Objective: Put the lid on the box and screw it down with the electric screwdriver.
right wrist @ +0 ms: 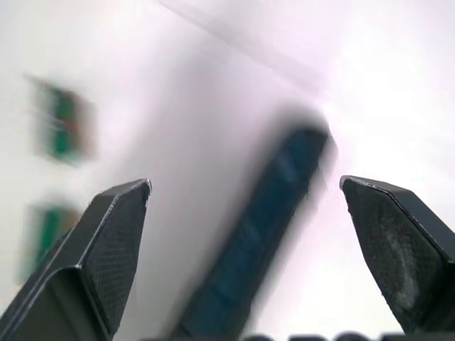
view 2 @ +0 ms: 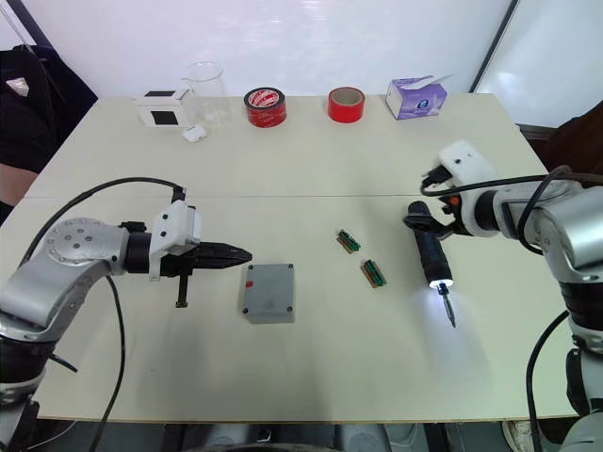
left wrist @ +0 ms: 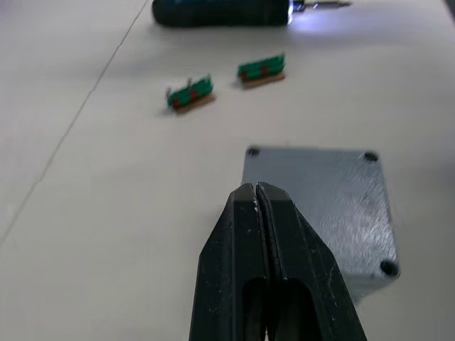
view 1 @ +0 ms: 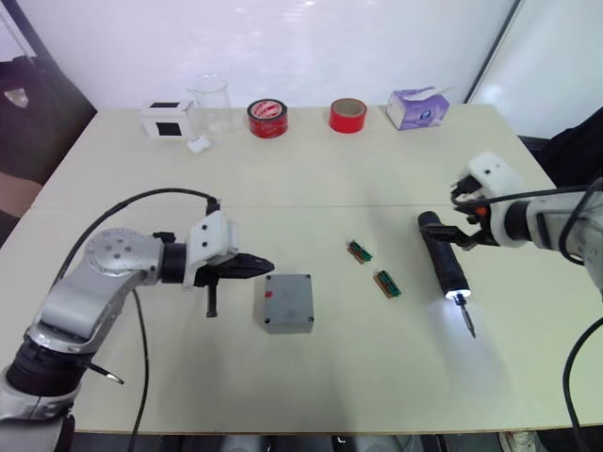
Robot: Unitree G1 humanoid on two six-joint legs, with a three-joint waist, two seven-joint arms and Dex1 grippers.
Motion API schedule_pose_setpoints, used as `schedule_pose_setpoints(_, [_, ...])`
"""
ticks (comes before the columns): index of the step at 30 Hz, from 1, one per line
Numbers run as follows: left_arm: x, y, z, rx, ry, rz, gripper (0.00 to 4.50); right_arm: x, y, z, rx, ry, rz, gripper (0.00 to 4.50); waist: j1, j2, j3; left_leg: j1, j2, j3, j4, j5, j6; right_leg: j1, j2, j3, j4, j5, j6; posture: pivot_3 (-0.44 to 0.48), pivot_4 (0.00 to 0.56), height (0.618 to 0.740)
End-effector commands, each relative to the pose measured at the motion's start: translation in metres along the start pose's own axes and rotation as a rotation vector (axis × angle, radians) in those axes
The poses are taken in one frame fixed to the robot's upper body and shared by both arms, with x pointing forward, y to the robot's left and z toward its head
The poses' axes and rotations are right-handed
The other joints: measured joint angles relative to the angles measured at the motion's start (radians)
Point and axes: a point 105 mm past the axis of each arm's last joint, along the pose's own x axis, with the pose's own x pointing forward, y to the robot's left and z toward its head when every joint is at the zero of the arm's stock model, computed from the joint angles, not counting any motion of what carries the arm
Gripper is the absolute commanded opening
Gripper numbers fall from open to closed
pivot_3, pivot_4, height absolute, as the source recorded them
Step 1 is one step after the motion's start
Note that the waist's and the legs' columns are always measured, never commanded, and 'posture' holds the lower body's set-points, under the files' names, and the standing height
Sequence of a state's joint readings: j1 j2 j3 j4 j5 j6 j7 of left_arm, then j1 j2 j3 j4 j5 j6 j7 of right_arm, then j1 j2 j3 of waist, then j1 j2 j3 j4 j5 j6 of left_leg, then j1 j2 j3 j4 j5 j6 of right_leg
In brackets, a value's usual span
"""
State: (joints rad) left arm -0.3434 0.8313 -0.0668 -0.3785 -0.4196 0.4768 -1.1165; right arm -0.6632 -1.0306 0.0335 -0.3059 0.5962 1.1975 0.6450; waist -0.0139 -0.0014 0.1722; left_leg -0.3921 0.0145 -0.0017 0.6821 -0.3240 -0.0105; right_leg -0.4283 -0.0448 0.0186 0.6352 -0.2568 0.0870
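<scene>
Fingers of your left gripper are pressed together with nothing between them, tips hovering just beside the near edge of the box. The lid already sits on that box, corner screw holes showing, and the box rests flat on the desk. Your right gripper has its fingers spread wide, one on each side of the screwdriver's rear end without clamping it. The electric screwdriver lies on the desk, its tip light glowing and its bit pointing away from those fingers. Between your two sets of fingers lie two small green circuit boards, well apart from the box.
</scene>
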Motion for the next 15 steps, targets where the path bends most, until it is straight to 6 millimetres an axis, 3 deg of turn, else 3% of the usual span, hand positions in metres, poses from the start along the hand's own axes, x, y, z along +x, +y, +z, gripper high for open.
schedule_pose_setpoints(1, [-0.004,-0.004,-0.017,0.006,0.061,-0.003,0.00,-0.002,0.042,0.015,-0.070,-0.120,0.197,3.83,0.002,0.000,0.000,0.000,0.000,0.000,0.000,0.000,0.000,0.000,0.000,0.000,0.000,0.000,0.000,0.000,0.150,0.739])
schedule_pose_setpoints(7, [0.000,-0.010,-0.047,-0.043,0.123,-0.030,0.00,0.020,0.082,0.001,-0.013,-0.149,0.361,1.54,0.004,-0.002,0.000,0.000,-0.002,0.001,0.002,0.000,-0.001,0.002,-0.004,0.000,0.000,0.001,0.001,0.000,0.150,0.739])
schedule_pose_setpoints(10, [0.007,-0.011,-0.053,-0.041,0.129,-0.046,0.00,0.029,0.103,-0.009,-0.014,-0.124,0.440,0.29,0.004,-0.002,0.000,0.001,-0.002,0.001,0.003,0.000,-0.001,0.002,-0.004,0.001,0.000,0.001,0.001,0.000,0.150,0.739])
schedule_pose_setpoints(11, [0.010,-0.011,-0.053,-0.040,0.122,-0.052,0.00,0.031,0.112,-0.013,-0.011,-0.110,0.477,0.06,0.005,-0.002,0.000,0.001,-0.002,0.001,0.003,0.000,-0.001,0.002,-0.003,0.000,0.000,0.001,0.001,0.000,0.150,0.739])
schedule_pose_setpoints(15, [0.023,-0.007,-0.050,-0.031,0.099,-0.062,0.00,0.044,0.132,-0.026,0.009,-0.054,0.531,0.06,0.003,-0.002,0.000,0.001,-0.002,0.000,0.003,0.001,-0.001,0.002,-0.003,0.000,0.002,0.001,0.001,0.000,0.150,0.739])
